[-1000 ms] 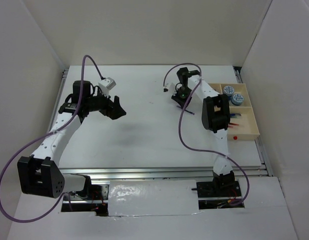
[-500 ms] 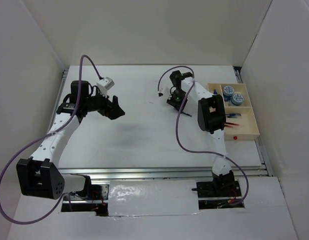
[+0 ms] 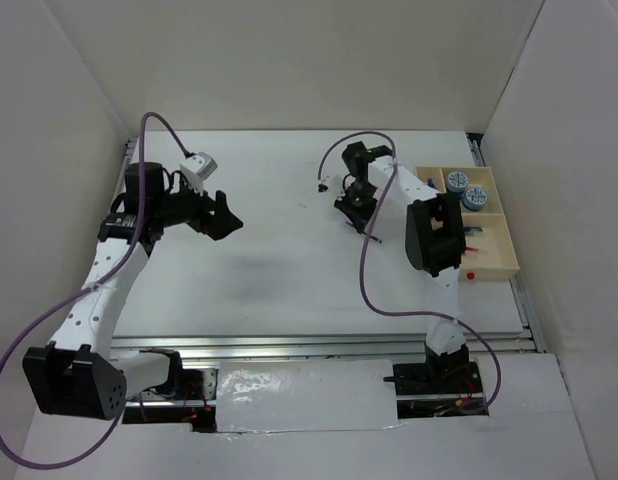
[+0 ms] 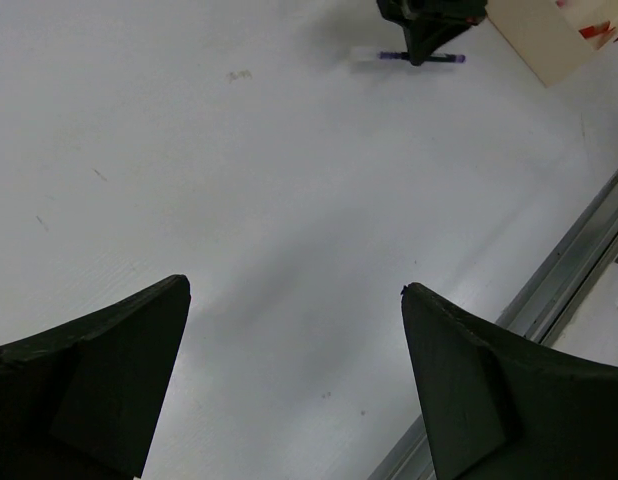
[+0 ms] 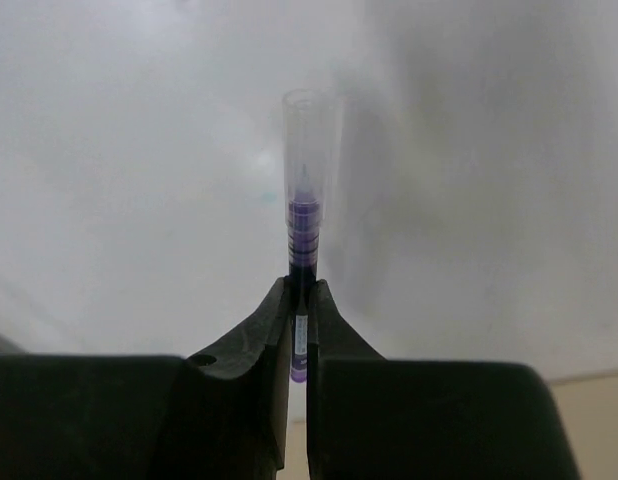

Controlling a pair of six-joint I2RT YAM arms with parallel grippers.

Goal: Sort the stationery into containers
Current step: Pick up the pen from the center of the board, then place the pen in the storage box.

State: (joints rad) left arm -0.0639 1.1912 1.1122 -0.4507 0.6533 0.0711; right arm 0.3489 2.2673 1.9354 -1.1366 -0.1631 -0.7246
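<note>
My right gripper (image 5: pixel 300 292) is shut on a thin purple pen (image 5: pixel 302 225) with a clear cap that sticks out ahead of the fingers. In the top view this gripper (image 3: pixel 361 216) points down at the table just left of the tray, and the pen's end (image 3: pixel 374 238) shows below it. The pale beige tray (image 3: pixel 494 266) stands at the right edge. It holds two blue-and-white rolls (image 3: pixel 467 189) in its far compartments and red and dark pens (image 3: pixel 470 233) in a nearer one. My left gripper (image 3: pixel 227 216) hangs open over bare table, holding nothing.
A small red piece (image 3: pixel 470 274) lies by the tray's front wall. The left wrist view shows my open gripper (image 4: pixel 294 288), the pen (image 4: pixel 409 58) far off, a tray corner (image 4: pixel 545 42) and the metal table rail (image 4: pixel 569 290). White walls enclose the table.
The right gripper's jaws have closed on the purple pen after shifting a little near the tray. The left arm has drawn back slightly to the left, still open.
</note>
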